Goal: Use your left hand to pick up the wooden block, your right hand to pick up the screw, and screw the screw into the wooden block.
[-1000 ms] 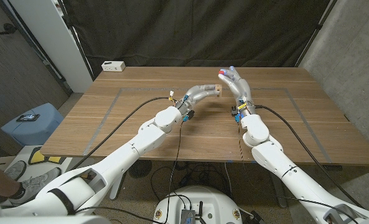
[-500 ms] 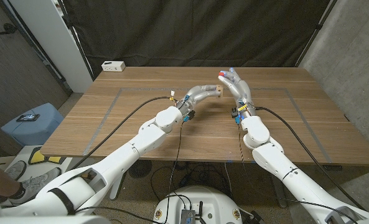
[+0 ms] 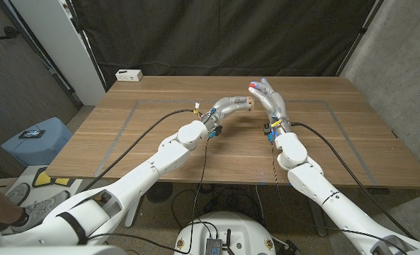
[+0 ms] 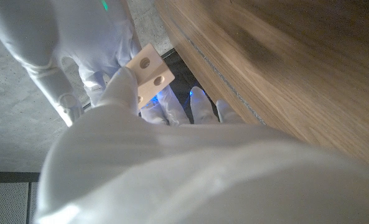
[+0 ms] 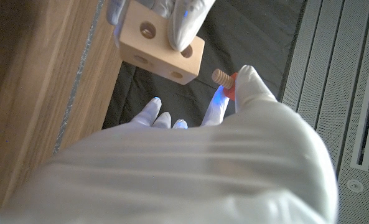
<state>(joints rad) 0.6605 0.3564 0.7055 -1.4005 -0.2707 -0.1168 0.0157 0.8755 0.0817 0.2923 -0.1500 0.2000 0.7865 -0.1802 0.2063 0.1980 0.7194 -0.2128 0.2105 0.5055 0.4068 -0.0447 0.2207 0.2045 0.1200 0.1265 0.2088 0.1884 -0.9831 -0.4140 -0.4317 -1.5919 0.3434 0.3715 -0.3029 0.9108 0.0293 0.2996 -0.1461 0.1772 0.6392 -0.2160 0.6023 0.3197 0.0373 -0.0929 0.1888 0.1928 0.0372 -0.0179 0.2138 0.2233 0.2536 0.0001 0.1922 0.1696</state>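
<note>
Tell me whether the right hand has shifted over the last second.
No. In the head view the right hand sits at the same spot against the table's far edge, beside the wooden block.

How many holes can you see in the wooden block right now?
4 in the right wrist view of the wooden block: one on the broad face, two on the adjoining side face, one beside the left hand finger. More may be hidden by fingers or on unseen faces.

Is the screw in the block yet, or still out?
Out. In the right wrist view the screw tip sits clear of the wooden block, no hole entered.
</note>
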